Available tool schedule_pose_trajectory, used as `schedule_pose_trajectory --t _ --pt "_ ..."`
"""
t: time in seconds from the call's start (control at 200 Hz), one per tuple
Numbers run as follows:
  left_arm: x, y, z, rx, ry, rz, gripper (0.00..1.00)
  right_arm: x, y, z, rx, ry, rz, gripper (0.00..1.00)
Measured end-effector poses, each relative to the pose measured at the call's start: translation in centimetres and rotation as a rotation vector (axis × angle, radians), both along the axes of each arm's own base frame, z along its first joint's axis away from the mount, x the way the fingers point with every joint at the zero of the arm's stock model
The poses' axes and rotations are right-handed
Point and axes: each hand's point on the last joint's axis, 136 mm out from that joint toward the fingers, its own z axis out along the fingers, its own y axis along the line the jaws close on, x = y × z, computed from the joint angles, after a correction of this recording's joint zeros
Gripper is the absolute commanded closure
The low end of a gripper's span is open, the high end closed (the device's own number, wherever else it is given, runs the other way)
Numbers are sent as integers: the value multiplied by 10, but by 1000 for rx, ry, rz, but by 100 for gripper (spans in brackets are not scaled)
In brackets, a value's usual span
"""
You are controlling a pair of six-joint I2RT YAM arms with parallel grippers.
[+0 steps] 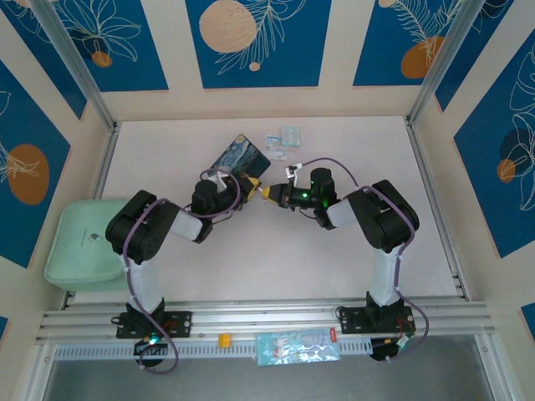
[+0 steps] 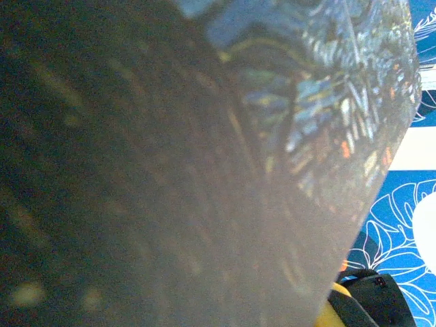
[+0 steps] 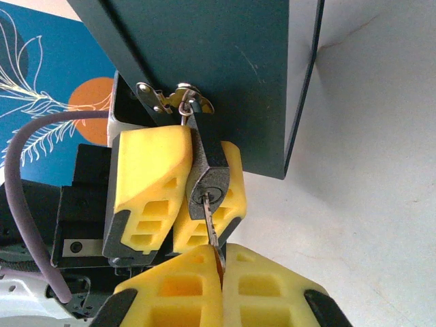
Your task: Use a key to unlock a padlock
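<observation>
In the right wrist view the tiny dark padlock hangs by its silver shackle from the hasp of the starry-night tin. My left gripper is shut on the padlock, with its yellow fingers on either side of the body. The thin silvery key is stuck into the keyhole. My right gripper is shut on the key's head. From above, the tin lies tilted behind the left gripper and the right gripper meets it tip to tip. The left wrist camera sits close against the blurred tin.
A mint-green pad lies at the table's left edge. Small packets sit behind the tin near the back wall. A printed pouch and a small yellow piece rest on the front rail between the arm bases.
</observation>
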Motion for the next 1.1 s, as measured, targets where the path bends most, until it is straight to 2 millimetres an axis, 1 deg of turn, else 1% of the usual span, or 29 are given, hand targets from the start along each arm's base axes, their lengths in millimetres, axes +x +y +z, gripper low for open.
schedule_pose_trajectory --t 0.18,0.34,0.48,0.725,1.1 --pt "-2 -2 -1 6 -3 -19 100 2 -3 -1 -27 19 32 100" --pt "-12 -10 -2 37 -15 -71 100 1 -3 1 -48 43 46 100" --pt "-15 -9 1 79 -27 -78 100 -2 -2 3 -48 81 47 100" --pt "-14 -8 3 84 -33 -67 100 -1 -1 5 -64 100 29 100" --pt "-10 -7 6 64 -39 -39 100 5 -2 7 -39 145 -26 100"
